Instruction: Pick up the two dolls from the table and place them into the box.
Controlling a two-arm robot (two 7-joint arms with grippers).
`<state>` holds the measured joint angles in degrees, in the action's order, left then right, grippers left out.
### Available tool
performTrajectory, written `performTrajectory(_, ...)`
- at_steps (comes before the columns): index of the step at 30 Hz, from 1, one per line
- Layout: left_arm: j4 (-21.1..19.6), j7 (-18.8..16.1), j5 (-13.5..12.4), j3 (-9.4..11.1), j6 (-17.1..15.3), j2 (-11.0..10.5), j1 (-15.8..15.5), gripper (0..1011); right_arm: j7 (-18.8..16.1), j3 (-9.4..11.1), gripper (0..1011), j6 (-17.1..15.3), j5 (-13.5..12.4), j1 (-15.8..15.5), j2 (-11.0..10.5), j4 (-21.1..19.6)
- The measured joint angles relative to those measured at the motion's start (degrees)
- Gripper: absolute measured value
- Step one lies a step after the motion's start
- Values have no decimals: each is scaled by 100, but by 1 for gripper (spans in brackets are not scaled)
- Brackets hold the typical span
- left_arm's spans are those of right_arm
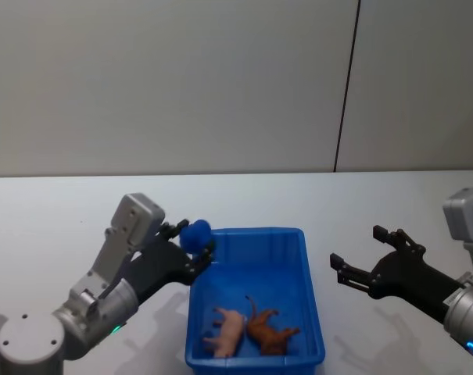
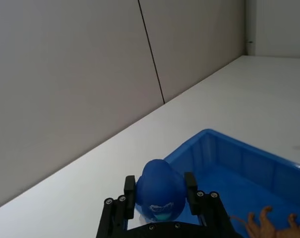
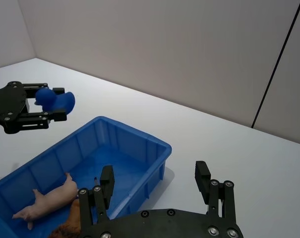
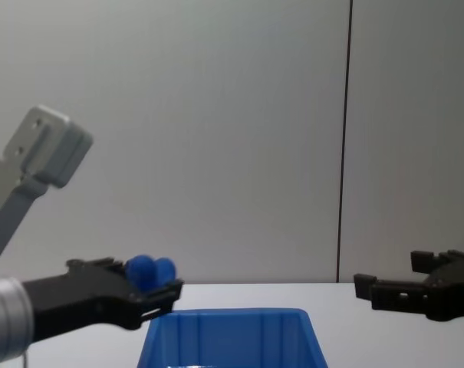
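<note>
Nearest the head camera: pink doll and brown doll, side by side and touching, lying in the near end of the box. Pink one smooth, pig-like, legs stretched out; brown one four-legged, thin limbs, thin tail. Box bright blue plastic, rectangular, rounded rim, ribbed inner walls, set on plain white table. Left gripper raised over the box's far left corner, black fingers opening around a small blue toy, rounded and smooth, pale marking on its base, unreadable. Right gripper hanging above the table right of the box, fingers spread wide, nothing between them. Grey panelled wall behind, dark vertical seam right of centre.
</note>
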<state>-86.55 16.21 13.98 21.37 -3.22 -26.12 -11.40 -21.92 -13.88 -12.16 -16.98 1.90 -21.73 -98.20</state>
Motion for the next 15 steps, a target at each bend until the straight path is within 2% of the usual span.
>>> performTrajectory(5,-36,69,-62,50,39,105,-83,744,0,0,1001,0,0,0,0,0)
performTrajectory(6,-39,75,-67,55,46,117,-90,744,-1,0,1001,0,0,0,0,0)
performTrajectory(9,-53,89,-79,84,69,168,-117,864,-1,0,1001,0,0,0,0,0)
performTrajectory(15,-77,87,-82,128,144,247,-139,1001,-1,0,1001,0,0,0,0,0)
